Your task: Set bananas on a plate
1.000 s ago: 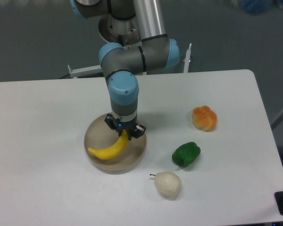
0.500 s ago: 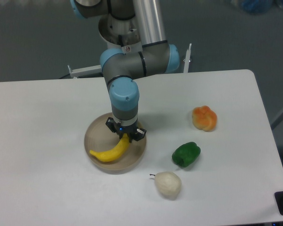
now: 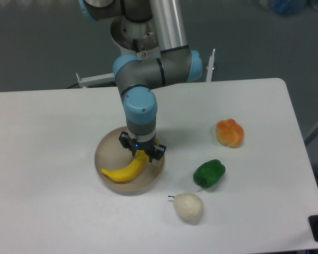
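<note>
The yellow banana (image 3: pixel 124 170) lies on the round beige-grey plate (image 3: pixel 107 148), its left tip near the plate's front left rim. My gripper (image 3: pixel 141 154) points straight down over the plate's right side and is only partly open, still opening, at the banana's right end. The banana appears to rest on the plate's surface. The fingertips are on either side of the banana's end.
A green bell pepper (image 3: pixel 209 173) sits right of the plate. A whitish pear (image 3: pixel 188 207) lies in front of it. An orange-coloured fruit (image 3: pixel 229 133) is further right. The white table's (image 3: pixel 47 211) right edge is beyond them.
The gripper has barely moved and has begun to open, settling the banana on the plate.
</note>
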